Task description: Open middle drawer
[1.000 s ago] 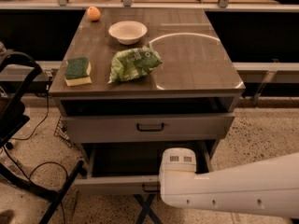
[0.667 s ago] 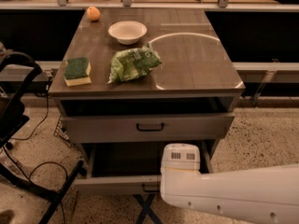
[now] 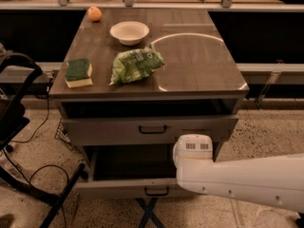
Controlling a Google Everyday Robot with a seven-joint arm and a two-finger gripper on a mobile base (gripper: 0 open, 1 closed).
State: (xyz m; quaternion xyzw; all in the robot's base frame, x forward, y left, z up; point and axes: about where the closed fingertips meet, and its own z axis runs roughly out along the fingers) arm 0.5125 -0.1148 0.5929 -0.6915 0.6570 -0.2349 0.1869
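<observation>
The middle drawer (image 3: 121, 188) is the wide grey one with a low front panel and a small black bar handle (image 3: 156, 191). It stands pulled out at the bottom of the cabinet, and its deep grey inside (image 3: 133, 163) shows. Above it is the drawer with the taller front panel (image 3: 152, 128), with a dark gap over it. My white arm (image 3: 237, 177) reaches in from the lower right, and its end joint (image 3: 192, 148) covers the drawer's right side. My gripper is hidden behind the arm. The lowest drawer is out of view.
On the cabinet top (image 3: 199, 65) lie a green-and-yellow sponge (image 3: 78, 72), a green snack bag (image 3: 135, 65), a white bowl (image 3: 129, 32) and an orange (image 3: 94, 14). A black frame with cables (image 3: 28, 127) stands at the left. A black cross on the floor shows below the drawer.
The arm's end joint has shifted slightly up and to the right. The middle drawer stays pulled out about as far as before.
</observation>
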